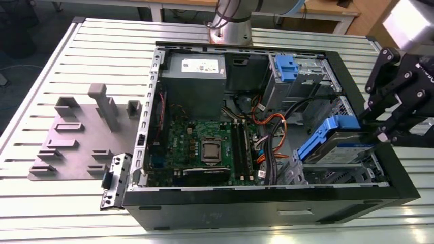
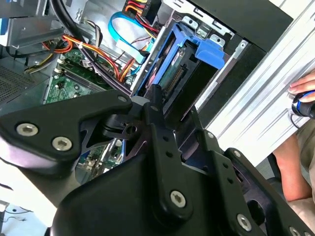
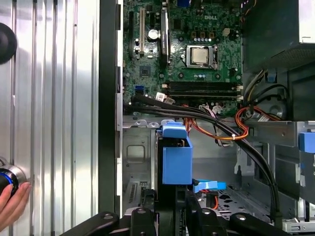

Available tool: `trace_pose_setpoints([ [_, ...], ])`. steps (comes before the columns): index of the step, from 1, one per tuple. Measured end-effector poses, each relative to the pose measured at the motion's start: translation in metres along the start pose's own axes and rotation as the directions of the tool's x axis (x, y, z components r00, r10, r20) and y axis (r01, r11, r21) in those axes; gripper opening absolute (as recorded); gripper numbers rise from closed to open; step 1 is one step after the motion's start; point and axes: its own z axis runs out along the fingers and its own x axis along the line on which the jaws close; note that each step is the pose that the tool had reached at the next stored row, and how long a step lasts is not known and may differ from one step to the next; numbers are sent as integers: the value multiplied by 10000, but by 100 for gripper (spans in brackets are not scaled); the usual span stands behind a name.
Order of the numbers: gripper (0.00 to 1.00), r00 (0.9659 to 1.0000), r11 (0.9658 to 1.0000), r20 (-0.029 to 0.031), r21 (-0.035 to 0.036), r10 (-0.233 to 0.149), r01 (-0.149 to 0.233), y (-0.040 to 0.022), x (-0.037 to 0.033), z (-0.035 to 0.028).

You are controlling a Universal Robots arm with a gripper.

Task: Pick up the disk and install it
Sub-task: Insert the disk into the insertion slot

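Note:
The disk [image 1: 330, 145], a silver drive framed by blue plastic rails, hangs tilted over the drive bay at the exterior view's right end of the open computer case [image 1: 400, 178]. My black gripper [image 1: 371, 135] reaches in from the exterior view's right and is shut on the disk's outer end. In the second wrist view the disk [image 2: 179, 66] stands past the gripper [image 2: 174, 112], its connector edge facing the camera. In the first wrist view the disk [image 3: 176, 160] runs edge-on into the gripper [image 3: 170, 209], above the grey bay floor.
Inside the case lie the green motherboard [image 1: 203, 145], a grey power-supply box [image 1: 195, 76], a blue-tabbed drive cage [image 1: 291, 68] and orange and black cables [image 1: 271, 129]. A grey fixture plate [image 1: 74, 137] lies beside the case. A person's hand [image 3: 11, 204] rests on a knob.

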Motion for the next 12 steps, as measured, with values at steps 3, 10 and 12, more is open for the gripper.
trace_pose_setpoints([
  [3,35,10000,10000,0,0,0,0,-2,14,53],
  [10,35,10000,10000,-2,0,0,0,-6,44,179],
  [12,35,10000,10000,0,0,1,-1,-7,47,209],
])
